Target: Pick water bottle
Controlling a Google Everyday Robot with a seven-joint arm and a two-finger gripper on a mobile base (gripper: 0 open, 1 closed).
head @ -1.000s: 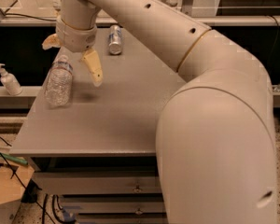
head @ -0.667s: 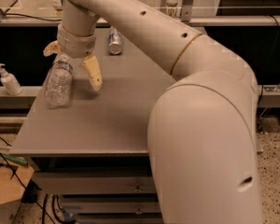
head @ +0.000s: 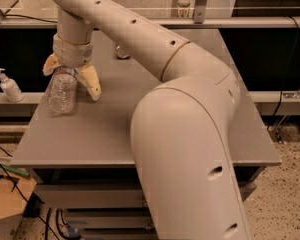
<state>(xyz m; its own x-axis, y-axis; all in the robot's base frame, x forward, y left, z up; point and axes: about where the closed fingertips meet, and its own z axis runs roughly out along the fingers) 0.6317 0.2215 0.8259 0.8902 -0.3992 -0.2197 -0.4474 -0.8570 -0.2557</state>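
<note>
The water bottle is clear crinkled plastic and rests on the grey table near its left edge. My gripper comes down from above, right over the bottle's upper end. Its two yellowish fingers are spread apart, one finger on the bottle's left and the other on its right, so the bottle's top sits between them. The gripper is open; I cannot tell whether the fingers touch the bottle. The bottle's cap is hidden behind the gripper.
A small silver can stands at the table's back, mostly hidden by my arm. A white pump-top dispenser stands on a ledge left of the table. My large arm covers the table's middle. Cables and a cardboard box lie on the floor at the left.
The gripper has moved left and down, from beside the bottle's top to straddling it. The bottle has stayed in place.
</note>
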